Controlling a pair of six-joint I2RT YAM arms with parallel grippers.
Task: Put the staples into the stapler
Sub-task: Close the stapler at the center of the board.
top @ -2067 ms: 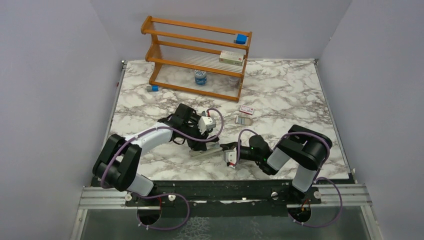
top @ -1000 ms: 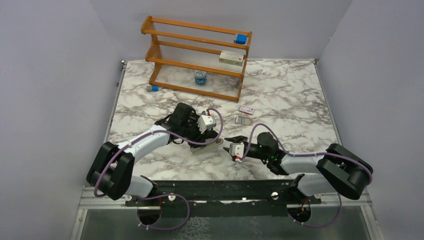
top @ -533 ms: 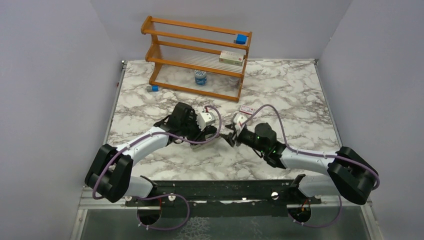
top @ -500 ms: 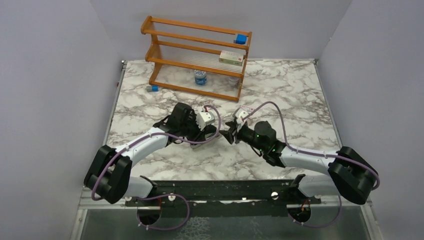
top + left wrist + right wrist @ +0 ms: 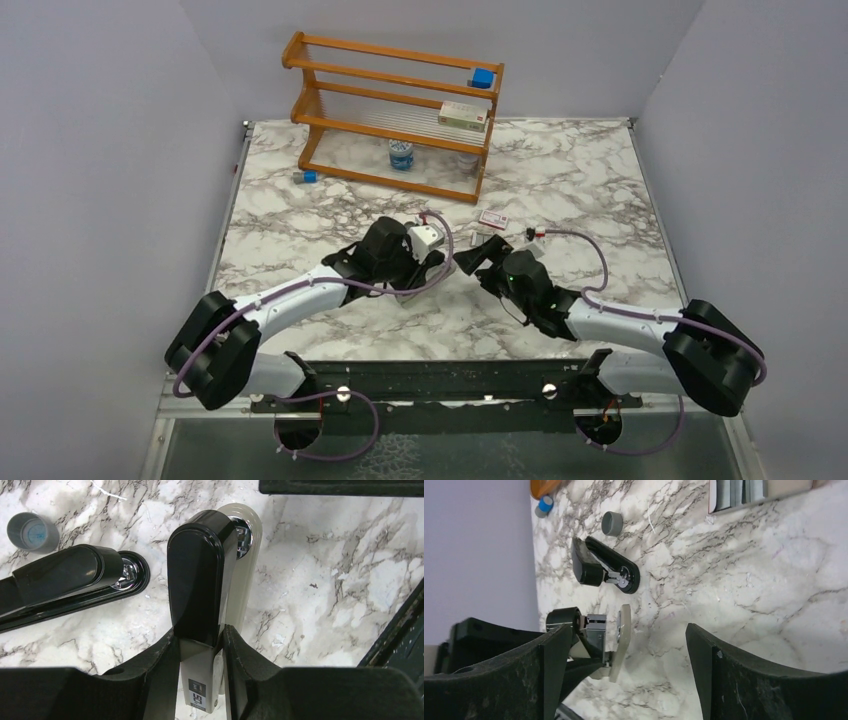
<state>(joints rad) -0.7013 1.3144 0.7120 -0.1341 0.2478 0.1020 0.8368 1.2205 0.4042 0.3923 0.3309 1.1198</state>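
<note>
Marble bench [image 5: 600, 180] carries a wooden rack [image 5: 392, 131] at the back, a blue cap [image 5: 309, 176] beside it, a grey cap [image 5: 32, 532], a black stapler [image 5: 70, 587], a red-white box [image 5: 493, 219] and a tray of staples [image 5: 734, 492].

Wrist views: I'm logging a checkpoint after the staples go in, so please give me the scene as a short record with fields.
left gripper: shut on the black-topped stapler with a pale grey base
right gripper: open, empty
staples: silvery-grey metal strips in an open cardboard tray
other items: all-black stapler and grey round cap lying on the marble table
loading: done
</note>
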